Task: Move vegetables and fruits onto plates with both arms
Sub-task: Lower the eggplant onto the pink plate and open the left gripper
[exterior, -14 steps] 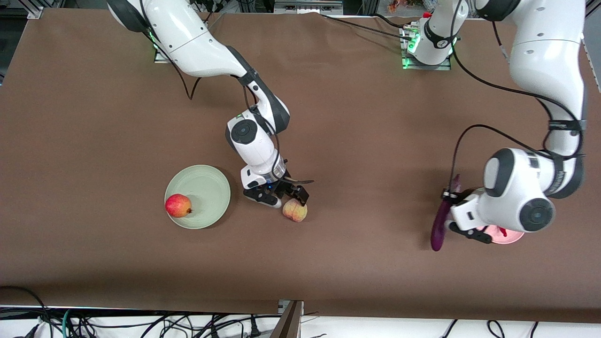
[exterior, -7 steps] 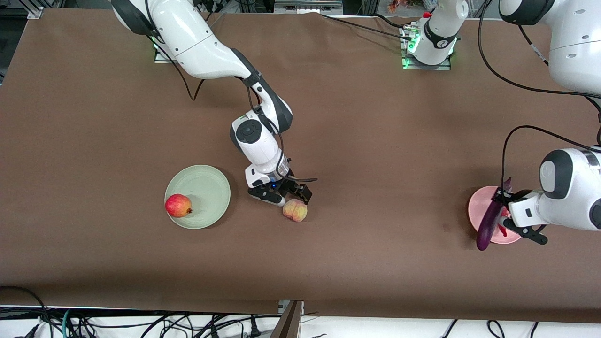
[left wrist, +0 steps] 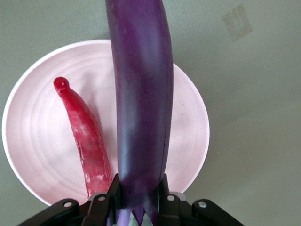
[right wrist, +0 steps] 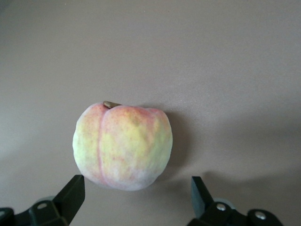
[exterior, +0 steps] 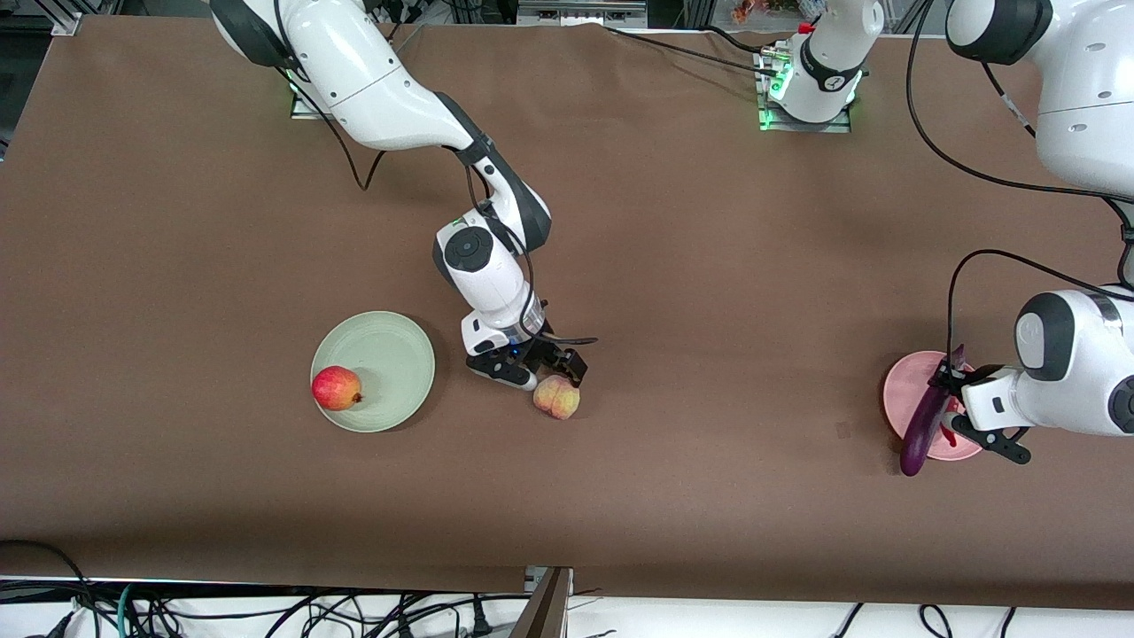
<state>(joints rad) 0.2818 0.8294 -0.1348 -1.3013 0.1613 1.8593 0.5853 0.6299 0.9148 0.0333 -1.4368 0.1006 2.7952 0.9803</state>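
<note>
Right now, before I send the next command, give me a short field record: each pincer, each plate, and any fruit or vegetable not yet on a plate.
left pincer: shut on the eggplant, held over the pink plate
right pincer: open, just above the table by the peach, not gripping it
pink plate: chili lies on it
green plate: apple sits at its rim
off plates: peach on the table, between the two plates, closer to the green plate; eggplant not yet set down
</note>
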